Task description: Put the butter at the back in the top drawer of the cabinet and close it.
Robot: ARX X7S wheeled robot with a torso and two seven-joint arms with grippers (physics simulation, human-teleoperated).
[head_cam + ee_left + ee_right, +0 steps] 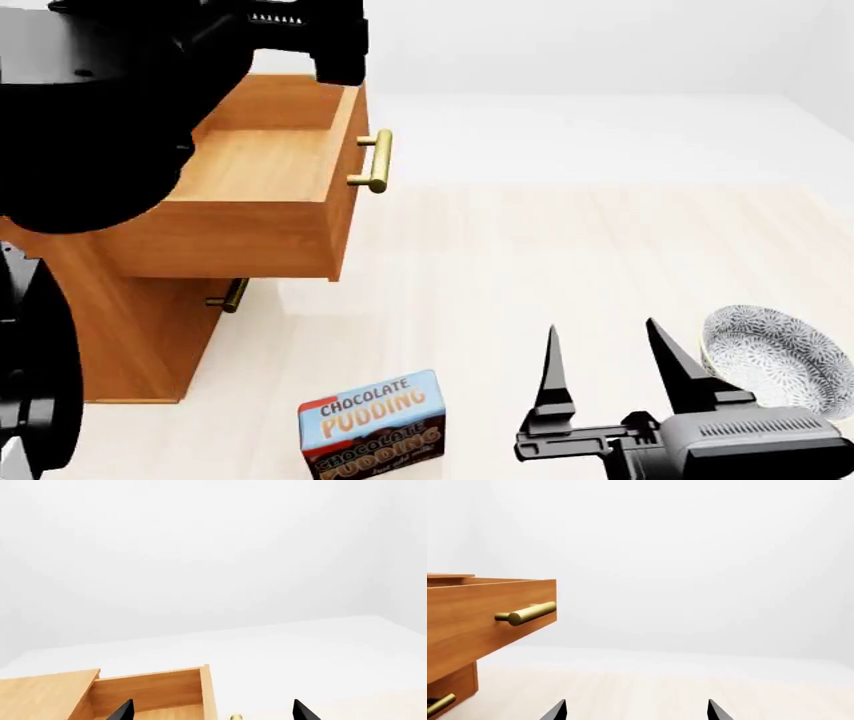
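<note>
The butter is out of view in every frame. The top drawer (254,185) of the cabinet (127,320) is pulled open, and the part of its inside that shows is bare. Its brass handle (378,160) faces right. My left gripper (213,712) is open and empty, above the drawer's front wall (207,692); in the head view my left gripper (334,40) shows at the top. My right gripper (611,365) is open and empty, low over the floor, right of the chocolate pudding box (374,425). The right wrist view shows the drawer (480,615) from the side.
A patterned grey bowl (774,355) sits on the floor beside my right gripper. A lower drawer's handle (230,295) shows under the open drawer. My left arm fills the head view's upper left and hides the cabinet's top.
</note>
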